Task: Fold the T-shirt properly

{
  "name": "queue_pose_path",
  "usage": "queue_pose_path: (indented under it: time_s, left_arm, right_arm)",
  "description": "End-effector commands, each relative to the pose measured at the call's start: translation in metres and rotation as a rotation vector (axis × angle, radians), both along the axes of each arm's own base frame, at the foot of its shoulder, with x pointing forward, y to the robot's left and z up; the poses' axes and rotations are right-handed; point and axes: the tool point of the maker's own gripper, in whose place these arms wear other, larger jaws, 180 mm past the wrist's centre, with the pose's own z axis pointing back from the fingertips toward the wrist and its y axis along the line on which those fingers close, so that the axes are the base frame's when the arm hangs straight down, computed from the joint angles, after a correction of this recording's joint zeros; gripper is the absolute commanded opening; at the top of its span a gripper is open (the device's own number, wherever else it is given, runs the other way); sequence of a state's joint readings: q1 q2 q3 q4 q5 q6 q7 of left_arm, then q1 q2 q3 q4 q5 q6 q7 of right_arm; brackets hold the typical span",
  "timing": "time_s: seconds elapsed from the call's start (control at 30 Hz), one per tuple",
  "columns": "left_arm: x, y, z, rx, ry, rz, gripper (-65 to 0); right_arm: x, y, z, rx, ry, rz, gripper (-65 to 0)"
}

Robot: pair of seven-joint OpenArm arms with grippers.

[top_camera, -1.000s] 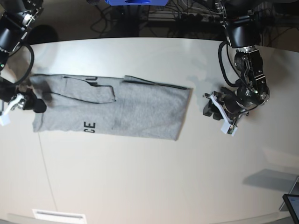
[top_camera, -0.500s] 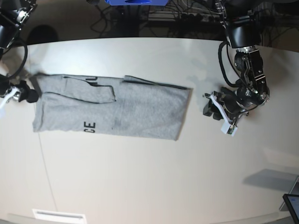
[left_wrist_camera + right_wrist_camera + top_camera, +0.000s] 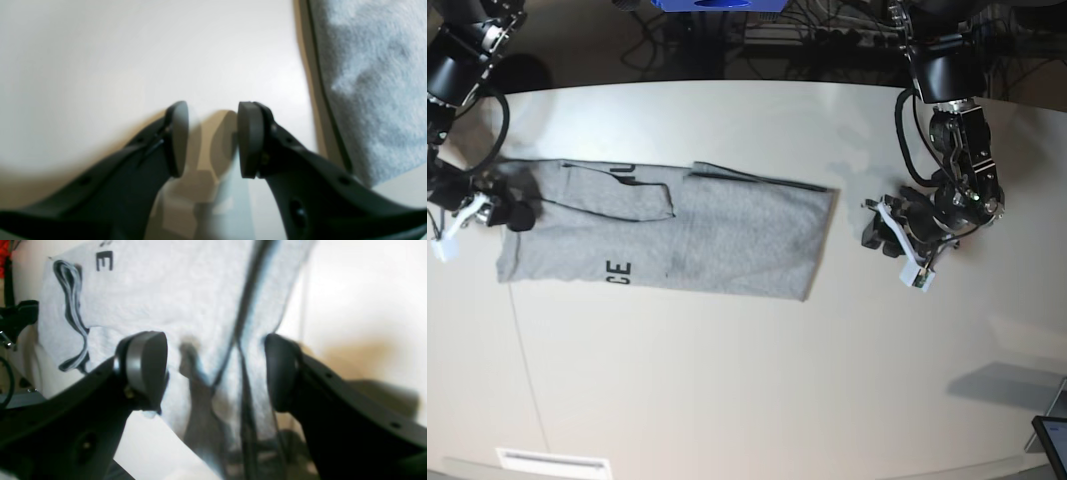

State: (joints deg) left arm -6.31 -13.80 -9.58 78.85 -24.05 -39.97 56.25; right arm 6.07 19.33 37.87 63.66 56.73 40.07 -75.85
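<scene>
Both grippers show in the base view: the right gripper sits at the left end of the T-shirt, which lies flat as a long band on the table; the left gripper hovers over bare tabletop right of the shirt, apart from it.

Left wrist view: pads parted with only tabletop between, grey cloth at the right edge.

Right wrist view: fingers spread wide above the shirt's edge, pinching nothing; a black letter E shows far off.
</scene>
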Motion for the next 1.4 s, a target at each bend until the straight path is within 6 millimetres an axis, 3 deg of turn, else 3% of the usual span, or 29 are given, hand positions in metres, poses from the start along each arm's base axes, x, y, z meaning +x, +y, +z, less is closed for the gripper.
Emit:
queue_pose_path:
  time_s: [0.0, 0.33, 0.8, 1.07, 1.27, 1.37]
  left_arm:
    - [-0.007, 0.009, -0.006, 0.051, 0.048, -0.006, -40.6]
    - [-0.002, 0.008, 0.005, 0.063, 0.014, -0.014, -40.6]
    - [-0.001, -0.005, 0.005, 0.04, 0.01, -0.021, -40.6]
    - [-0.001, -0.007, 0.004, 0.035, 0.01, -0.021, -40.6]
    - [-0.001, -0.005, 0.005, 0.04, 0.01, -0.021, -40.6]
    - [-0.002, -0.005, 0.004, 0.039, 0.011, -0.021, -40.6]
  right_arm:
    - [0.0, -0.006, 0.0, -0.022, 0.016, 0.005, -20.9]
    - [0.003, 0.027, -0.011, 0.009, 0.048, 0.092, -21.2]
    - [0.0, 0.03, -0.015, 0.014, 0.06, 0.096, -21.6]
    - [-0.006, 0.059, -0.025, 0.045, 0.085, 0.157, -21.6]
    - [-0.007, 0.06, -0.026, 0.041, 0.091, 0.166, -21.8]
    - [-0.007, 0.058, -0.026, 0.036, 0.091, 0.166, -28.7]
